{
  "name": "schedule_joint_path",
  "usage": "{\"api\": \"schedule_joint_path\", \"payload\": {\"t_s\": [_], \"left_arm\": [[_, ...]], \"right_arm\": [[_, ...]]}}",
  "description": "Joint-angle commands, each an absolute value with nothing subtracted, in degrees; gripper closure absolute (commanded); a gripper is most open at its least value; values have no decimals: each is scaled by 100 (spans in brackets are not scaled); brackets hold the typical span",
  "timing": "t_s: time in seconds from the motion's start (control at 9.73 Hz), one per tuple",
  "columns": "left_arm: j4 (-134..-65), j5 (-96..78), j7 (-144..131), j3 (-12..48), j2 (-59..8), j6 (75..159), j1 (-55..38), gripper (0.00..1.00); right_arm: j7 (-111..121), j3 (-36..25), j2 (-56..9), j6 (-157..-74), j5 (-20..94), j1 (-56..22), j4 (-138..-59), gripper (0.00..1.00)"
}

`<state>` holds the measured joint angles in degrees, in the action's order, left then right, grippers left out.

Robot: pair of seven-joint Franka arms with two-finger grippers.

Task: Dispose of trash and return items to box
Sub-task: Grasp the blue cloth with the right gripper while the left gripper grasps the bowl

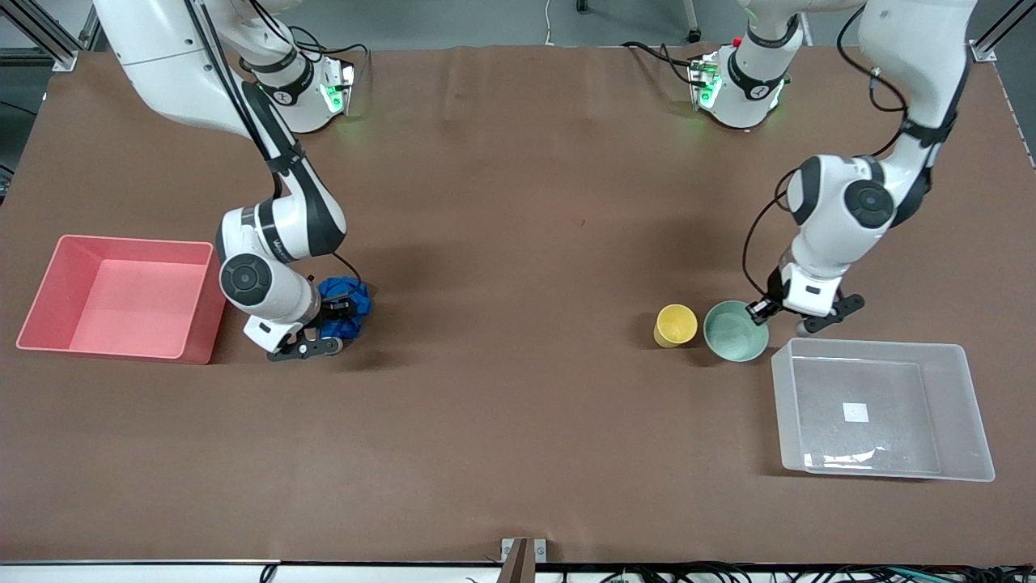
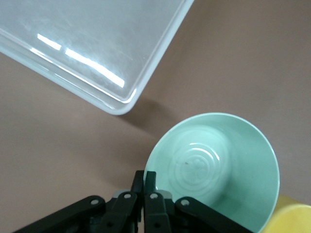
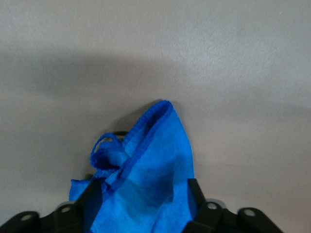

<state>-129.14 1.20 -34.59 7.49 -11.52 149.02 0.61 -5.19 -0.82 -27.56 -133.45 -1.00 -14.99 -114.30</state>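
The blue wad (image 1: 356, 293) lies on the table beside the pink bin. My right gripper (image 1: 346, 309) is low at it, fingers closing on both its sides; in the right wrist view the wad (image 3: 150, 150) fills the gap of the gripper (image 3: 143, 194). The mint-green bowl (image 1: 732, 334) is held just above the table beside the yellow cup (image 1: 676, 322), just off a corner of the clear tub (image 1: 882, 346). My left gripper (image 1: 759, 309) pinches the bowl's rim; in the left wrist view the gripper (image 2: 146, 177) has one finger inside the bowl (image 2: 214, 160) and one outside. The cup's edge (image 2: 291, 221) and the tub's corner (image 2: 160, 53) show there too.
The pink bin (image 1: 48, 283) stands at the right arm's end of the table, close to the right arm's wrist. The clear tub, with a white label (image 1: 855, 412) on its bottom, stands at the left arm's end, nearer the front camera than the bowl.
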Motion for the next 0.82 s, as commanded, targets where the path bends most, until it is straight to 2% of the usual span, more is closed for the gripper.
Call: {"api": "schedule_joint_path", "payload": {"t_s": [0.0, 0.1, 0.21, 0.72], "left_arm": [[-12134, 114, -3560, 764, -765, 13339, 35, 100], [-11737, 114, -3542, 765, -834, 13046, 96, 100], [-11359, 132, -3438, 712, -1044, 13008, 114, 100], [-9661, 870, -1921, 712, -2599, 13008, 799, 100]], "right_arm": [[-598, -114, -2698, -13613, -53, -1529, -11698, 70], [-598, -114, -2698, -13597, -53, -1529, -11698, 84], [-589, -114, -2690, -13553, -53, -1529, -11698, 90], [-527, -141, -2269, -13316, -62, -1328, -11663, 91]]}}
